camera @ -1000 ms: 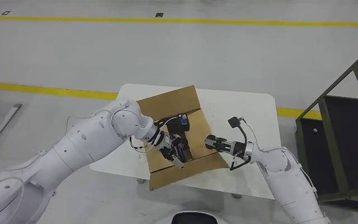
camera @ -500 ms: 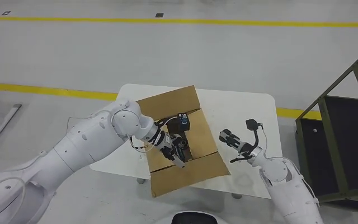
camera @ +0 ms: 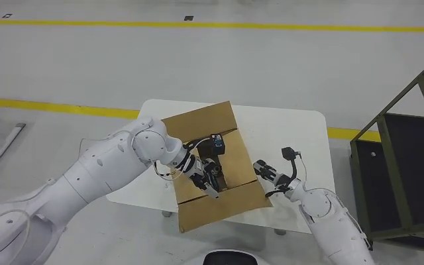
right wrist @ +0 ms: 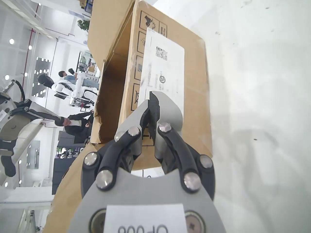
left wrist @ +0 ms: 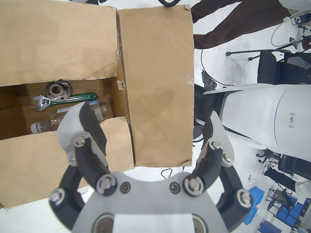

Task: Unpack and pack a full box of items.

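A white desk (camera: 298,132) with rounded corners and a smooth top carries a brown corrugated cardboard box (camera: 199,122) at its middle. The box is open, with long flat flaps folded out toward 12 and 6 o'clock. One short flap has a torn, ragged edge. A white rectangular paper label (right wrist: 162,66) is stuck flat on the outer wall at the box's 3 o'clock side.

The left gripper (camera: 211,180) hangs over the opening, its arm coming in from 9 o'clock. Its grey metal jaws with black padded faces stand wide apart and hold nothing. The right gripper (camera: 260,165) sits just beside the labelled wall, above bare desk, its jaws pressed together on nothing.

On the box floor lies a clear, ribbed plastic bottle (left wrist: 52,121) on its side. Next to it is a wrench (left wrist: 73,98) with a green handle and a shiny steel head. A round steel ring (left wrist: 66,88) with a centre hole touches that head.
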`<state>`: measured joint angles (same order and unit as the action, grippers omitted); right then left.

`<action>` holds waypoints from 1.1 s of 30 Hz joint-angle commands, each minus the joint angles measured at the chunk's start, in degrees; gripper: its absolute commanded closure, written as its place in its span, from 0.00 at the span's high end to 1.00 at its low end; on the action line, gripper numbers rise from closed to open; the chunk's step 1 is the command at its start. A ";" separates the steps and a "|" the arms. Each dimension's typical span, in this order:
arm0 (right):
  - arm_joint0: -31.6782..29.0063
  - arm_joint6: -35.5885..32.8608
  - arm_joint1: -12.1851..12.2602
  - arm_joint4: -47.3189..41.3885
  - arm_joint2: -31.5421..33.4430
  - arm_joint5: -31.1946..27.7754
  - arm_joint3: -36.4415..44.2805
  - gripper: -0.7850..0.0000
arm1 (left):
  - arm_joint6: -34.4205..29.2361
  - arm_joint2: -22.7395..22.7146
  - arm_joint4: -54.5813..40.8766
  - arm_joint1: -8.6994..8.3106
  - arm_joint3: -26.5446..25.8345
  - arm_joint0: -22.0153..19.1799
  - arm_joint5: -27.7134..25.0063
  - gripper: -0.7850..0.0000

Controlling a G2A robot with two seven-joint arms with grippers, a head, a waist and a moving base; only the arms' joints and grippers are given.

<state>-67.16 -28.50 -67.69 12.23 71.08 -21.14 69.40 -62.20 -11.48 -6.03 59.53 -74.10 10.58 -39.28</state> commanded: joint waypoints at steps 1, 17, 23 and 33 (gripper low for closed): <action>0.19 -1.26 -0.10 -0.20 -0.77 -0.94 -0.42 0.00 | 1.31 -0.40 2.86 -0.13 -0.32 0.51 1.66 1.00; -1.73 -3.27 0.77 2.02 0.33 -4.25 4.25 0.00 | 9.46 -4.29 29.90 -2.99 -7.65 4.80 31.05 1.00; 0.27 -0.57 0.68 3.30 0.90 0.41 4.39 0.00 | 9.46 -4.29 29.90 -2.99 -7.65 4.80 31.05 1.00; 4.05 -1.35 -0.97 4.05 -6.03 -0.37 -0.37 0.00 | 9.46 -4.29 29.90 -2.99 -7.65 4.80 31.05 1.00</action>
<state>-63.14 -29.76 -68.56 16.53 65.43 -21.23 69.31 -52.75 -15.77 23.87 56.54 -81.75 15.38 -8.24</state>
